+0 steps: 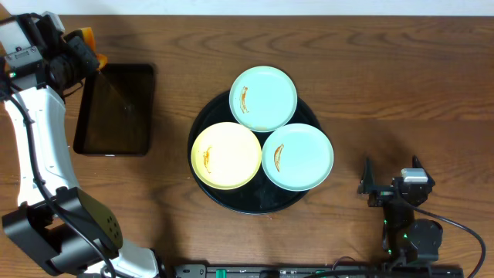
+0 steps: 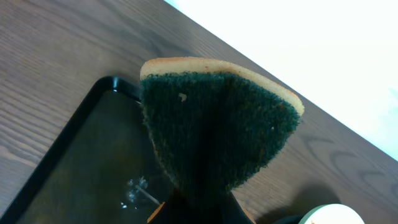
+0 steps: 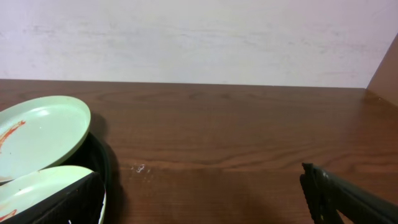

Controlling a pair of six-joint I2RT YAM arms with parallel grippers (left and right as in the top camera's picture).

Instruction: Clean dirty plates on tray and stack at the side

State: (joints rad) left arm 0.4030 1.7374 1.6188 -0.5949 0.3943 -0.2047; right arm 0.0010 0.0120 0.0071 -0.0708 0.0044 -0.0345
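Left gripper [image 1: 79, 54] clamps the sponge [image 2: 217, 124], well apart from three smeared plates [image 1: 263, 98] crowding the tray [image 1: 247, 204]; right gripper [image 3: 205, 202] gapes empty. Scrubbing unbraced could skid a plate — they overhang the rim.

Soft, even light; overhead view sharp. Left wrist view burns out white at top right, and the close sponge [image 2: 217, 130] looks slightly soft. Right wrist view shows a small glint on the table [image 3: 140, 168].
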